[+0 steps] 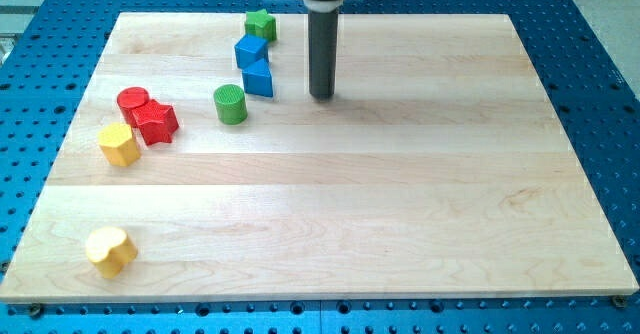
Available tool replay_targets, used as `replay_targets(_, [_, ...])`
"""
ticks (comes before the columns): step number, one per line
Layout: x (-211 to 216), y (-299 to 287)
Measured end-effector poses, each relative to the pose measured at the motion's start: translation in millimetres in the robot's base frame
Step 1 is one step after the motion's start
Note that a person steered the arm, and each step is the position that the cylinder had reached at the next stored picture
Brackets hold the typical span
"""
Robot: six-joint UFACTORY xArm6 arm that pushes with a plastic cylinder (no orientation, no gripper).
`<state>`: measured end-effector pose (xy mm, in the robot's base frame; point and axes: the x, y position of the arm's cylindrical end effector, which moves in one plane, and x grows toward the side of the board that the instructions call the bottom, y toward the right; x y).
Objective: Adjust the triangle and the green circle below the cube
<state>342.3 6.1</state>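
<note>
Blue perforated metal is framing a pale wooden worktop that is filling most of the view. My tip is resting on the far half of the board, just right of the blue blocks and apart from them; the rod carries no fingers, so no spread or pinch can be reported. Toward the far edge, a green star block is sitting just beyond the blue cube, and the blue triangle is lying immediately nearer than the cube, appearing to touch it. Slightly nearer and to the left of the triangle, the green circle is standing apart from it by a small gap. Further left, a red circle and a red star block are pressing against each other, with a yellow hexagon block lying just left of and nearer than the red star. At the near left corner, a yellow heart block is sitting alone, well apart from all other blocks.
</note>
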Motion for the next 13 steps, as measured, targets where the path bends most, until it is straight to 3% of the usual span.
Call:
replay_targets(3, [-5, -67])
replay_targets(4, [14, -27])
replay_targets(5, [99, -2])
replay_targets(6, [138, -52])
replay_targets(8, [103, -165])
replay_targets(10, [53, -170])
replay_targets(13, [58, -122])
